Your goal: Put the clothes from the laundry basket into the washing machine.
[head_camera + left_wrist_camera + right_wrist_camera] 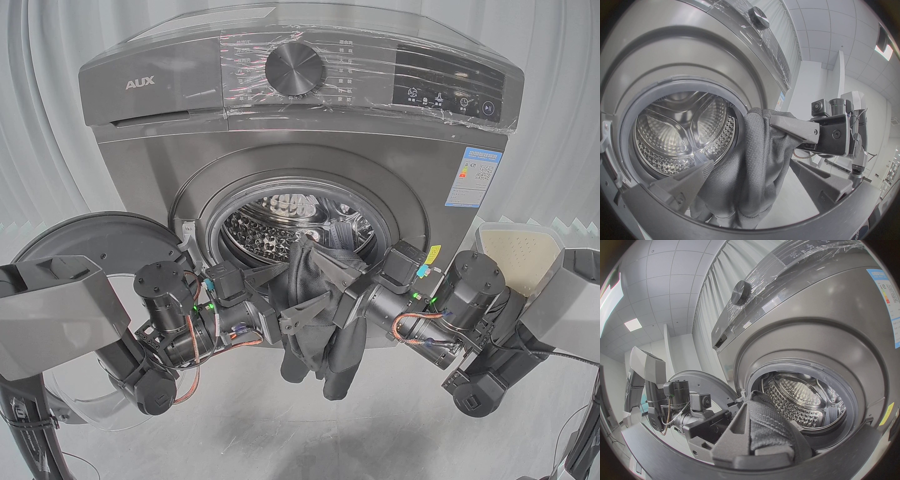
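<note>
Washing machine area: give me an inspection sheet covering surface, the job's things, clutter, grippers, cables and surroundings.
Surface: smooth grey floor.
Job's things: washing machine with its door swung open to the robot's left and its drum exposed. A dark garment is draped at the opening's lower lip and hangs mostly outside.
Clutter: nothing seen.
Grippers: right gripper is shut on the garment's top, at the opening. Left gripper is open, with its fingers spread either side of the hanging cloth.
Cables: coiled copper-coloured cables loop along both wrists.
Surroundings: white curtains behind, and a pale cream object at the machine's right; cannot tell what it is.
</note>
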Motion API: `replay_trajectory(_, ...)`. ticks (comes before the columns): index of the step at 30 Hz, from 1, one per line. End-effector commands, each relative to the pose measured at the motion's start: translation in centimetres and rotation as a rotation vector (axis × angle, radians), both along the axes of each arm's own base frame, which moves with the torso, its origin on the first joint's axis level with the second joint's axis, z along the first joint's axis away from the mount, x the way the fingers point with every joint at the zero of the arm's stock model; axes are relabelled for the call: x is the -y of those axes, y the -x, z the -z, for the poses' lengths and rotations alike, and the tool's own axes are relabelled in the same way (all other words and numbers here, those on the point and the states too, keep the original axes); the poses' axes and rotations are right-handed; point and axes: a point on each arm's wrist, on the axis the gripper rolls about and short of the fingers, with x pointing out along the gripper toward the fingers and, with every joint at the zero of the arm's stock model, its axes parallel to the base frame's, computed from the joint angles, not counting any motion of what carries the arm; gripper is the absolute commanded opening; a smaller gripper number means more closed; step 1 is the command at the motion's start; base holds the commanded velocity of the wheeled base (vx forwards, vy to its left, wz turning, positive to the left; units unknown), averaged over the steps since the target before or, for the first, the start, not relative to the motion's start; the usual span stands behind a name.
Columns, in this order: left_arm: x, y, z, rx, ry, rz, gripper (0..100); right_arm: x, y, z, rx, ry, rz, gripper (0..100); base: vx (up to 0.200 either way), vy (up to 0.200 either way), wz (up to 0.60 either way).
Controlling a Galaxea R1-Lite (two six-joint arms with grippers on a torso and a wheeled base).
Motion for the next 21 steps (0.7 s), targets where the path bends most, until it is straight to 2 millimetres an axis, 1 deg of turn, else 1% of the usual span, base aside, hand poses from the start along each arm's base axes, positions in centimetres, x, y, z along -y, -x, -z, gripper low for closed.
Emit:
replay_trajectory(1,0.5,-0.3,0.7,-0.008,-0.008,0.006,0,-0.1,0.0,0.1,-0.001,0.001,-0.001,0,0.0,0.0,0.0)
replay_trajectory(9,0.8,-0.3,0.2,0.018,0.001,-0.016,0,-0.2,-0.1,0.5,-0.01,0.008,0.0,0,0.0,0.0,0.0)
replay_trajectory(14,1.2,0.3,-0.2,0.029,0.001,-0.006,0,-0.2,-0.2,0.7,-0.014,0.01,0.0,0,0.0,0.0,0.0)
replay_trajectory(18,1.0,0.6,-0.8,0.053,-0.004,-0.005,0,-0.1,-0.4,0.8,-0.021,0.009,0.008,0,0.0,0.0,0.0)
replay_trajectory(19,0.7,1.0,-1.4,0.063,0.0,-0.004,0,0.1,-0.6,0.8,-0.026,0.005,0.017,0,0.0,0.0,0.0)
replay_trajectory(21,0.2,1.6,-1.8,0.064,0.002,-0.007,0,0.3,-0.7,0.9,-0.032,0.003,0.037,0,0.0,0.0,0.0)
